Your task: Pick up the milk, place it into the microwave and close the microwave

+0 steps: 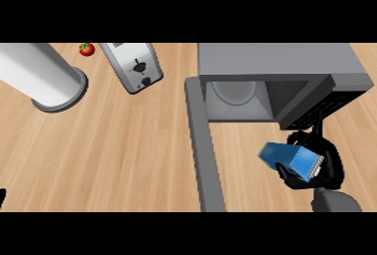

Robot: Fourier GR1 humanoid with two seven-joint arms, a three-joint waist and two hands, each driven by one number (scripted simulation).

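Blue milk (291, 160) sits tilted in the right hand (324, 169), whose fingers curl round it, just in front of the open microwave (280, 74) near its right wall. Risk: the carton could catch that wall or the control panel going in, since it approaches off-centre. Door (202, 149) stands wide.

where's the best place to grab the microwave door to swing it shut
Judging from the view, push on the door near its free end, low in view, from its left face. It stands wide open, edge-on, hinged at the microwave front's left corner. The right hand is curled round the milk; only a sliver of the left shows.
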